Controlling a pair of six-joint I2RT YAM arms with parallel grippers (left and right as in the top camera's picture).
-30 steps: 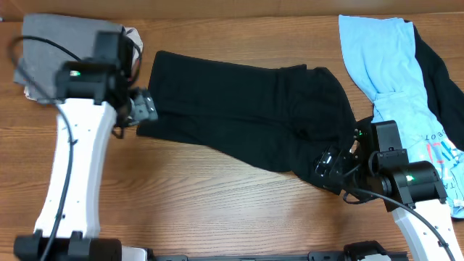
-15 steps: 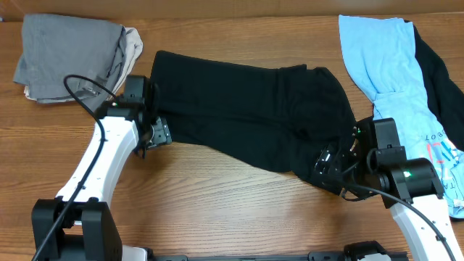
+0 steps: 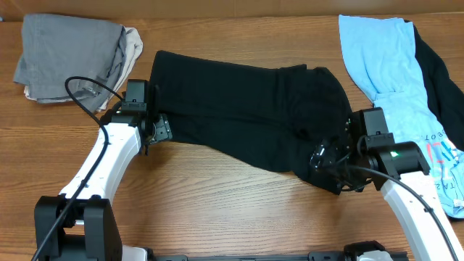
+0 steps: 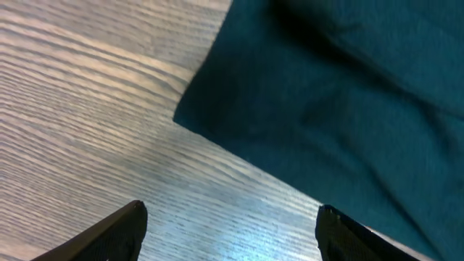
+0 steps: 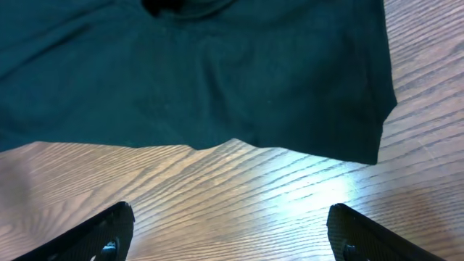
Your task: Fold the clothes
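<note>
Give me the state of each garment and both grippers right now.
Black T-shirt: stretched across the table, rumpled, unheld.
Grey garment: folded, atop beige garment.
Light blue garment: unfolded, rumpled.
Left gripper: open, empty, by shirt's corner.
Right gripper: open, empty, by shirt's edge.

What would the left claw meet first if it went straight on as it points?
Probably the corner of the black T-shirt, which lies just ahead of the open left claw. If the claw is pitched steeply down, it may touch the bare table first; depth is unclear.
</note>
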